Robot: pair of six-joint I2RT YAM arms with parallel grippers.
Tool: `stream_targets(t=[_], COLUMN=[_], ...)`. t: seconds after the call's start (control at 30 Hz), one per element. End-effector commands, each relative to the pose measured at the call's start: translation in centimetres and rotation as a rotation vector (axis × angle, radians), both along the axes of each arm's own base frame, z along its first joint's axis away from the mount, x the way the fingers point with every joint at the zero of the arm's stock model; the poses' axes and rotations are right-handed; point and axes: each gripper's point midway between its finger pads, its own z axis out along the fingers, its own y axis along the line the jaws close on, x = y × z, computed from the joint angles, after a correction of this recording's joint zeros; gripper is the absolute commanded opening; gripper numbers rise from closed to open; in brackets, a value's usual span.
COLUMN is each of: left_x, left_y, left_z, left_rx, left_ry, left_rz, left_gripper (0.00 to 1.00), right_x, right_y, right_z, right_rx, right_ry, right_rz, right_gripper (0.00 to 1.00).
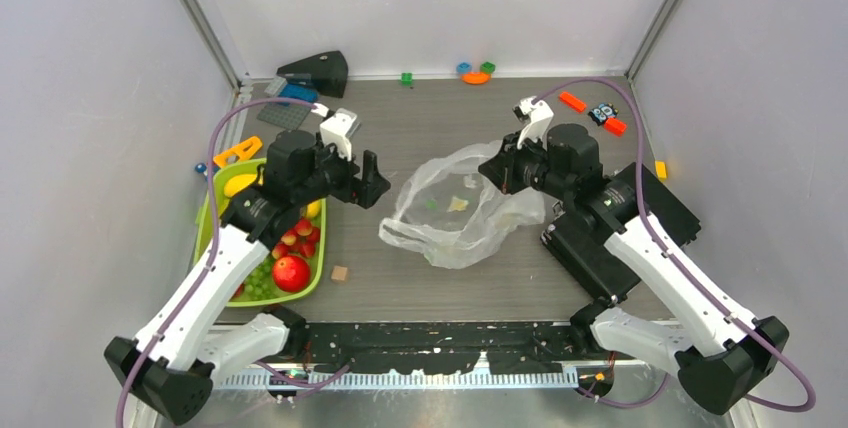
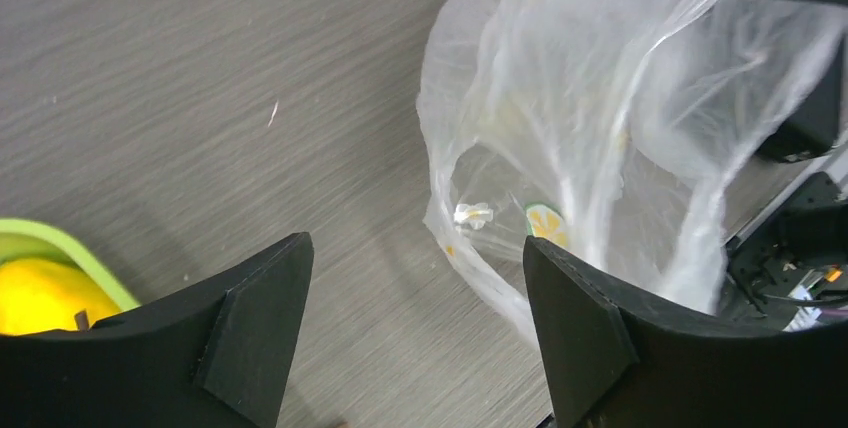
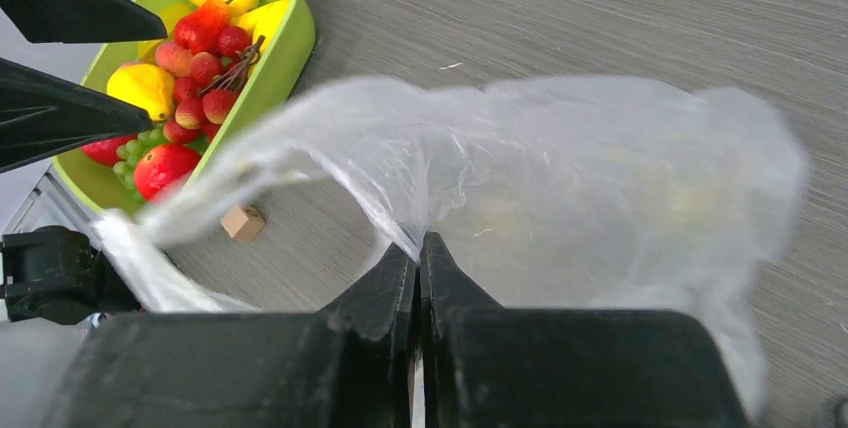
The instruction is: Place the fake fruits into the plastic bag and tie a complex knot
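The clear plastic bag hangs open over the table's middle, with small printed marks showing through it. My right gripper is shut on the bag's right rim and holds it up; in the right wrist view the jaws pinch a fold of the bag. My left gripper is open and empty, just left of the bag; in the left wrist view the bag lies ahead to the right. The fake fruits lie in the lime-green tray: lemon, strawberries, grapes, a red apple.
A small tan cube lies near the tray. Toy bricks and pieces lie along the back wall, orange pieces at back right, a black wedge at back left. A black box sits under the right arm.
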Motion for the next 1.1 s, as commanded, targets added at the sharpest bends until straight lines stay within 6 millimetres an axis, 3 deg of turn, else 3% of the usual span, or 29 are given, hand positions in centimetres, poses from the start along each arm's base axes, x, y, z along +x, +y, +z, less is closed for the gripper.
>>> stream_targets(t=[0.0, 0.27, 0.6, 0.83, 1.07], left_x=[-0.7, -2.6, -4.1, -7.8, -11.6], left_y=[-1.0, -1.2, -2.0, -3.5, -4.6], left_z=[4.0, 2.8, -3.6, -2.6, -4.5], left_rx=[-0.151, -0.196, -0.285, -0.382, -0.42], left_ry=[-0.167, -0.145, 0.097, 0.101, 0.206], left_rz=[-0.051, -0.09, -0.036, -0.088, -0.172], left_gripper=[0.8, 0.87, 0.81, 0.79, 0.81], right_x=[0.8, 1.7, 2.2, 3.6, 4.1], right_y=[1.0, 2.3, 4.1, 3.5, 3.8], right_z=[1.9, -0.6, -1.8, -4.2, -5.9], right_rx=[0.049, 0.076, 0.097, 0.047, 0.028], right_ry=[-0.062, -0.011, 0.002, 0.025, 0.049], right_rz=[-0.018, -0.058, -0.065, -0.152, -0.163], right_gripper=[0.05, 0.05, 0.05, 0.05, 0.05])
